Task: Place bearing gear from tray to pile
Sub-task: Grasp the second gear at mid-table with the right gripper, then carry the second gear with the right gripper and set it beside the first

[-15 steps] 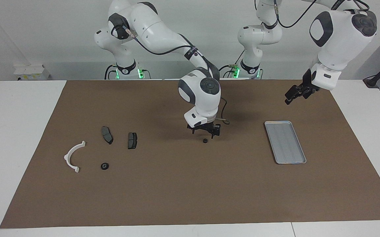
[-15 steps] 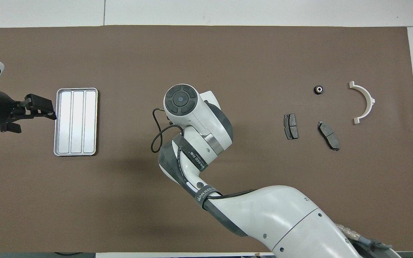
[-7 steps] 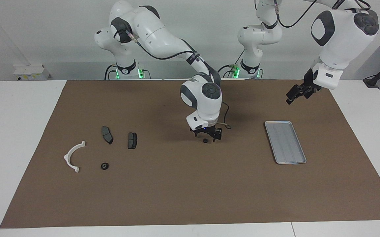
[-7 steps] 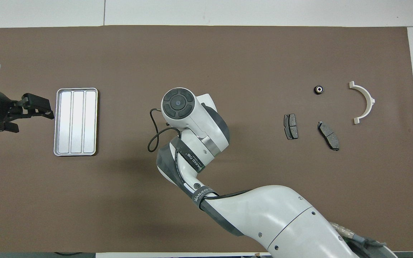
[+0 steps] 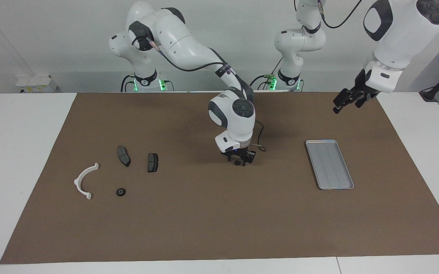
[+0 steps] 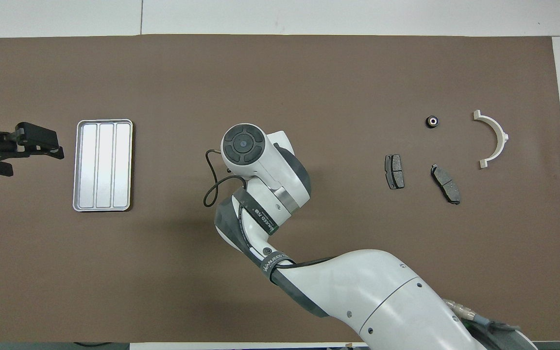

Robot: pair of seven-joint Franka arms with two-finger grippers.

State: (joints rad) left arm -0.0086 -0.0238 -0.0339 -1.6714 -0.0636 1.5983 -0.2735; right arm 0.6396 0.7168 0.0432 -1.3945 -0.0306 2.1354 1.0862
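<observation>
A small black bearing gear (image 5: 237,162) lies on the brown mat near the table's middle. My right gripper (image 5: 238,160) is down at the mat around it; the grip itself I cannot make out. In the overhead view the right wrist hides both. The silver tray (image 5: 329,164) (image 6: 102,165) lies bare toward the left arm's end. The pile lies toward the right arm's end: a white bracket (image 5: 84,180) (image 6: 496,138), two brake pads (image 5: 123,155) (image 6: 394,171) and another black gear (image 5: 120,192) (image 6: 432,121). My left gripper (image 5: 344,102) (image 6: 32,155) hangs open and holds nothing, over the mat beside the tray.
The brown mat (image 5: 219,220) covers most of the white table. A thin cable (image 6: 212,184) loops off the right wrist just above the mat. The right forearm (image 6: 357,287) crosses the mat's near part in the overhead view.
My right gripper has dropped from just above the gear down to the mat around it. The left arm has risen.
</observation>
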